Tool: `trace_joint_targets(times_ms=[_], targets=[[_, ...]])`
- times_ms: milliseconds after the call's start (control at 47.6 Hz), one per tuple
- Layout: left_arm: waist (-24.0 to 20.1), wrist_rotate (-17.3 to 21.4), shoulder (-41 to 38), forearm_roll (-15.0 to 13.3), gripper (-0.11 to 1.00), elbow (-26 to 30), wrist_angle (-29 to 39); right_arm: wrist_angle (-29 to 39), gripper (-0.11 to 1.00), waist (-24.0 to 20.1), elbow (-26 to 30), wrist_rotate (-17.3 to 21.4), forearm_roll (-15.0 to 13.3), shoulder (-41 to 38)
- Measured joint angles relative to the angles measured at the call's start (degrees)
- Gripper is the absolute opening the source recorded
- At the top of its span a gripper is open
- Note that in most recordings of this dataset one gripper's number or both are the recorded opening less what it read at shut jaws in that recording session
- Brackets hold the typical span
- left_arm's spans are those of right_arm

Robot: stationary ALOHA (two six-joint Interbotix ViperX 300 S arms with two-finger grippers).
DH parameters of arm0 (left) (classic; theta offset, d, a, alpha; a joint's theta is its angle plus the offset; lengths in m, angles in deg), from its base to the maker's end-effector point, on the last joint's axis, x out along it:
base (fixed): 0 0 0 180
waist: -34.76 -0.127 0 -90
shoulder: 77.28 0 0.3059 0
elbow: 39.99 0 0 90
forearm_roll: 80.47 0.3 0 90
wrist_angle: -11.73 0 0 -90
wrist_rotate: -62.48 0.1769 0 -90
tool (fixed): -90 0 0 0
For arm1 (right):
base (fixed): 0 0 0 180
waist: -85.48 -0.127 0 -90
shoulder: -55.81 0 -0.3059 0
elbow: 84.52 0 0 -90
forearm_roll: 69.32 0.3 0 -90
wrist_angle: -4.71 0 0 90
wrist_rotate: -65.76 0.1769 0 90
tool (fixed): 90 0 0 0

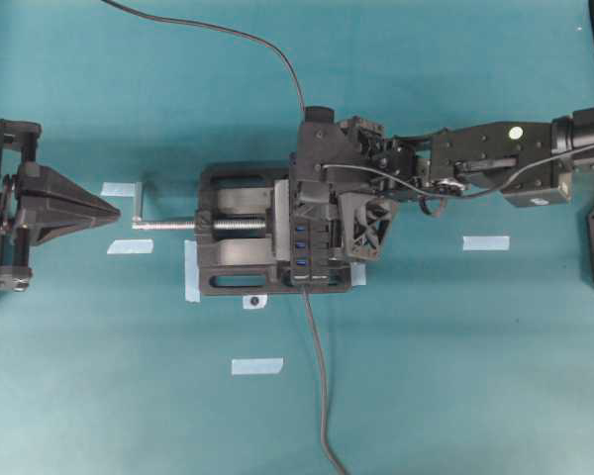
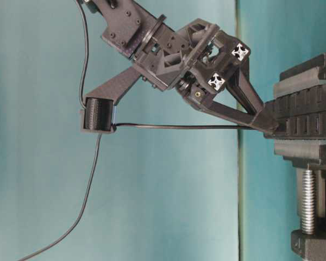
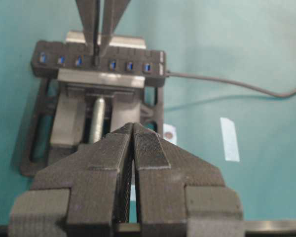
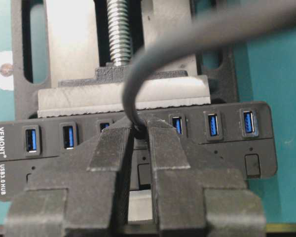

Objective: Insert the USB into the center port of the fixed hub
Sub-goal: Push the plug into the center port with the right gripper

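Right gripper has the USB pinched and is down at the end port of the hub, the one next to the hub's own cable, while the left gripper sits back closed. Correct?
Not the end port. The left wrist view shows the right gripper with the USB at the hub's center port, three blue ports on each side. The left gripper does sit back closed.

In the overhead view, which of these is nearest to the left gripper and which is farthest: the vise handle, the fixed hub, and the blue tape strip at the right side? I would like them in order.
Measured from the left gripper, at the left edge:
1. The vise handle, just right of its tips.
2. The fixed hub, clamped in the vise at the middle.
3. The blue tape strip, far right, beyond the hub.
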Motion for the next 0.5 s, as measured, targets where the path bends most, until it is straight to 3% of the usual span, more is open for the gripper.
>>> trace_joint_targets(times_ms=[504], targets=[[0.0, 0.0, -0.1, 0.1, 0.01, 0.0, 0.0, 0.5, 0.08, -0.1, 0.1, -0.1, 0.4, -0.5]])
